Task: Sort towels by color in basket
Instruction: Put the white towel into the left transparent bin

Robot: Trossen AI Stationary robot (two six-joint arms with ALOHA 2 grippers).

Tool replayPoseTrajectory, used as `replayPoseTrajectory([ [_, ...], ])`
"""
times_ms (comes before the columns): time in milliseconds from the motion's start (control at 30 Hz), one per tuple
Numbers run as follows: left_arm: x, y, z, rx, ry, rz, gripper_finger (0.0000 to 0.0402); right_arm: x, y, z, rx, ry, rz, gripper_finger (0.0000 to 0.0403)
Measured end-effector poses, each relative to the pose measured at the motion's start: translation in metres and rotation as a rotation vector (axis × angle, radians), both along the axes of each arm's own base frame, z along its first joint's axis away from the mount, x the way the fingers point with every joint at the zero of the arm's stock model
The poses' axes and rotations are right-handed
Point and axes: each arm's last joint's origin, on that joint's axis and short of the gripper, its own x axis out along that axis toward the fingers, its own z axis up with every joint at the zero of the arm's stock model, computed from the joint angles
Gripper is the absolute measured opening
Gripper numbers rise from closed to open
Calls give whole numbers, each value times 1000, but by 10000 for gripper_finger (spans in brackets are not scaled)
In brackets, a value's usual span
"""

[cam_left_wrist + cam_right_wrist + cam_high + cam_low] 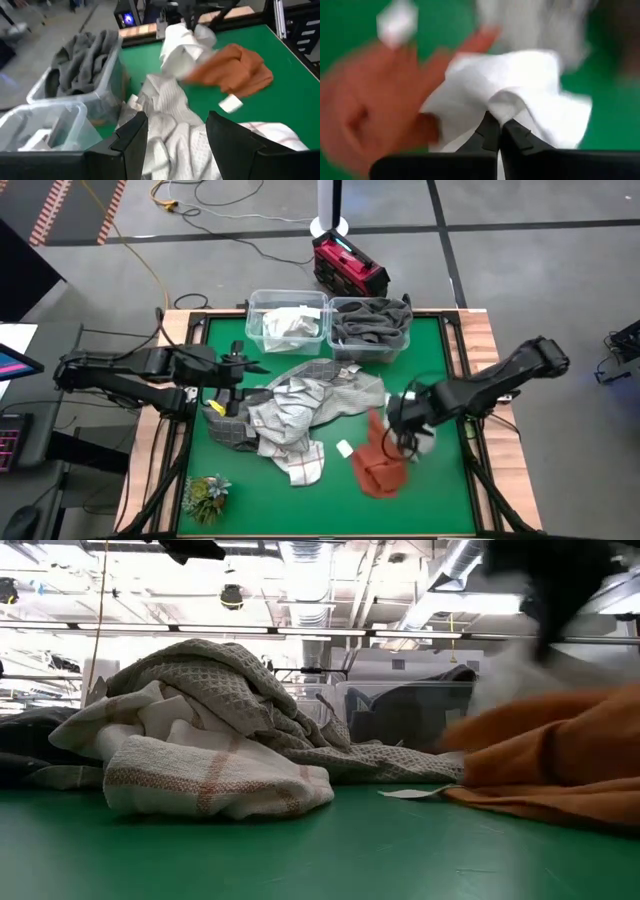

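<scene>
A heap of white-and-grey checked towels lies mid-table, with a dark grey towel at its left edge. A rust orange towel lies crumpled on the green mat to the right. My right gripper is above it, shut on a white towel. My left gripper is open over the heap's left part and holds nothing. At the far edge, one clear bin holds white towels and another holds dark grey ones. My right gripper pinches a bunched-up fold of the white towel between its two fingers, which come from above and point steeply down. The towel hangs below the fingers, slack and lifted, just over the orange towel. I cannot tell whether its lower end touches it.
A small green plant stands at the near left corner. A white tag lies on the mat beside the orange towel. Bare green mat shows at the near right. A red case sits on the floor beyond the table.
</scene>
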Motion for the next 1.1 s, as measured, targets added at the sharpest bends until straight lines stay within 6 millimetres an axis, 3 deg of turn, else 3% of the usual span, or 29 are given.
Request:
replayPoseTrajectory([
  [200, 13, 0, -28, 33, -181, -6, 189, 47, -25, 52, -162, -590, 171, 22],
  [333, 22, 1, -41, 20, -282, 22, 189, 75, -44, 65, -315, -791, 209, 35],
  [567, 42, 2, -46, -26, -340, 84, 196, 115, -72, 57, -392, -973, 242, 28],
  [733, 59, 10, -56, -58, -323, 132, 213, 136, -78, 52, -382, -1125, 289, 34],
  [1100, 89, 32, -71, -69, -388, 82, 216, 150, -78, 47, -354, -1256, 335, 49],
])
